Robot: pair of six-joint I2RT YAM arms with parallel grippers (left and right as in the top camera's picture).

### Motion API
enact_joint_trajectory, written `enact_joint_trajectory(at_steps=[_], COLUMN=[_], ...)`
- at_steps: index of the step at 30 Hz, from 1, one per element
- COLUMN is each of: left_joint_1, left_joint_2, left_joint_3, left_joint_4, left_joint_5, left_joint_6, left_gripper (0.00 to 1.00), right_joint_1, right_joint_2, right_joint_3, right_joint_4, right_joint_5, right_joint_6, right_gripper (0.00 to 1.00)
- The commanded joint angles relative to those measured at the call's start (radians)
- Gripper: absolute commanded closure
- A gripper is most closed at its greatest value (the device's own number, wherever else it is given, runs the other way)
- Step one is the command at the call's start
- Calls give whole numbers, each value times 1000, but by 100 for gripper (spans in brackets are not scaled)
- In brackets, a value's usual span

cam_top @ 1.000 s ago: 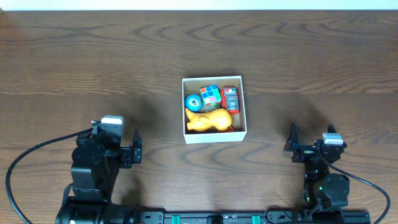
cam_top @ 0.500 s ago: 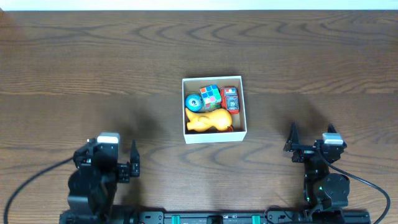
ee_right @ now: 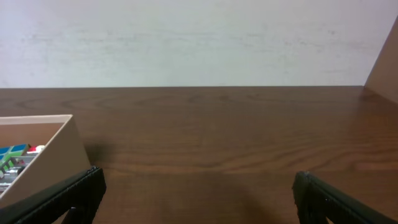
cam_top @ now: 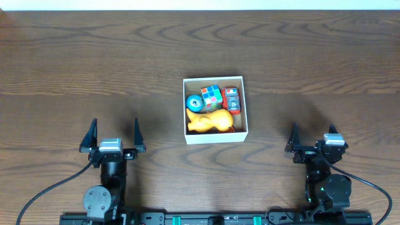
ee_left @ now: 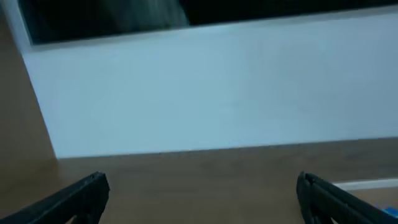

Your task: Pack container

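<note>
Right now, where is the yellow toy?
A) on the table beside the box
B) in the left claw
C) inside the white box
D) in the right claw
C: the yellow toy lies inside the white box near the colourful cube, while the left claw and right claw are open and empty.

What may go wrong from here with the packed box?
The container has no lid, so a bump or a lift may spill the duck or the cube. It looks nearly full, so one more toy would likely sit high and fall out.
</note>
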Motion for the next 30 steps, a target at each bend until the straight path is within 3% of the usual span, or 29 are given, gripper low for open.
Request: enact_joint_trajectory(at_steps=[1, 5, 14, 30], left_joint_1=[-5, -5, -5, -5], left_joint_2=[-6, -6, -4, 77], left_joint_3=[-19, -19, -19, -19], left_joint_4=[-14, -136, -322, -319], left_joint_5=[-2, 0, 0, 25], left_joint_6=[43, 17, -177, -217], left_gripper=[2, 2, 2, 2], right_joint_1=[-14, -14, -14, -14], right_joint_2=[-5, -5, -5, -5], right_joint_3=[-1, -1, -1, -1], right_joint_4=[-4, -4, -4, -4], right_joint_5=[-8, -8, -8, -8], right_joint_6=[-14, -14, -14, -14], right_gripper=[1, 1, 1, 1])
